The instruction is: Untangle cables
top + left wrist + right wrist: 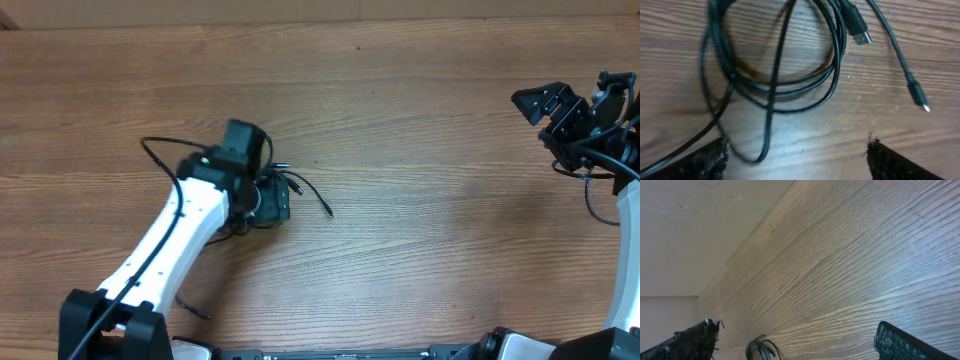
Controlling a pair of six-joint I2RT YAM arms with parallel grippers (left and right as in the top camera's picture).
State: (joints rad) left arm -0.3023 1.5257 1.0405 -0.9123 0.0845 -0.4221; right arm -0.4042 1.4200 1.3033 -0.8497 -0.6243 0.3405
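cables (775, 94): 1 coiled bundle, 2 plugs (862, 36) showing, left-middle of table (420, 120) | left gripper (797, 150): right over the bundle, fingers spread apart | right gripper (795, 330): far right, fingers wide apart too

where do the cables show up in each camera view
Overhead: the cables lie left of centre, with one loose end trailing to the right.
Left wrist: the cables fill the upper middle as a coiled loop.
Right wrist: the cables are a tiny bundle at the bottom edge, left of centre.
Shared landmark: the wood-grain table lies under them in all three views.
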